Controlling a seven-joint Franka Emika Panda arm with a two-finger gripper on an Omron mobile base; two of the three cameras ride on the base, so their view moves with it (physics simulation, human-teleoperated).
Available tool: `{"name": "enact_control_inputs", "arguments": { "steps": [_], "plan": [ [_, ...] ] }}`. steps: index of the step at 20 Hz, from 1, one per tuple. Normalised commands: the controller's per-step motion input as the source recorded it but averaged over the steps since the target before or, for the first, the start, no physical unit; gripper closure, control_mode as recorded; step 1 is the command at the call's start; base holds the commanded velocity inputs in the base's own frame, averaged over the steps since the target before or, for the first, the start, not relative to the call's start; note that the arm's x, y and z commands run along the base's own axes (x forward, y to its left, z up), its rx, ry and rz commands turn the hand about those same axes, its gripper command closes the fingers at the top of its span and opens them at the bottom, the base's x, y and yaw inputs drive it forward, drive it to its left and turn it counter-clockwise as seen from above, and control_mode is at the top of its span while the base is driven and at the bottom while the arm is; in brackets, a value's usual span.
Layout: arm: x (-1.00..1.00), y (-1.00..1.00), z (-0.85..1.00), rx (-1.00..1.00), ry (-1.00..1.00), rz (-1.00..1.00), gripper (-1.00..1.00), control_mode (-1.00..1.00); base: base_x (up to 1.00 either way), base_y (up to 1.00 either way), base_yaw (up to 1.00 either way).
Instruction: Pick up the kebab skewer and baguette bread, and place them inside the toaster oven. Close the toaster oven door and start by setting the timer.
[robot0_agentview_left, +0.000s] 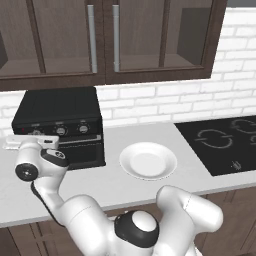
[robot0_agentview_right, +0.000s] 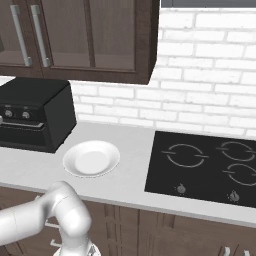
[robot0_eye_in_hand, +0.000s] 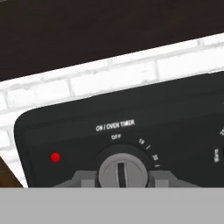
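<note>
Pinching the timer knob (robot0_eye_in_hand: 122, 173) on the toaster oven (robot0_agentview_left: 57, 111), the fingers (robot0_eye_in_hand: 81, 179) press its two sides.

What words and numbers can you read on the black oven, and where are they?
"ON / OVEN TIMER": on the toaster oven, above the timer knob.
"OFF": just over the knob's top.
"10" and "20": small numbers curving round the knob's upper right; blurry, so my best reading.
Sideways word at the right edge, maybe "Warm": too blurred to be sure.
Red light: a dot, no text.
Cooktop: ring marks, no words.
</note>
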Motion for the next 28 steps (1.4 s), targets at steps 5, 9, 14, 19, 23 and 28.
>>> {"name": "enact_control_inputs", "arguments": {
  "steps": [5, 9, 14, 19, 23, 28],
  "plan": [
    [0.06, 0.00, -0.02, 0.14, 0.00, 0.01, 1.00, -1.00, 0.00, 0.00, 0.00],
    [0.00, -0.02, 0.00, 0.16, 0.00, 0.00, 1.00, -1.00, 0.00, 0.00, 0.00],
    [0.00, 0.00, 0.00, 0.14, -0.01, 0.00, 1.00, -1.00, 0.00, 0.00, 0.00],
    [0.00, 0.00, 0.00, 0.13, 0.00, 0.00, 1.00, -1.00, 0.00, 0.00, 0.00],
    [0.00, 0.00, 0.00, 0.14, 0.00, 0.00, 1.00, -1.00, 0.00, 0.00, 0.00],
    [0.00, 0.00, 0.00, 0.14, 0.00, 0.00, 1.00, -1.00, 0.00, 0.00, 0.00]
  ]
}}
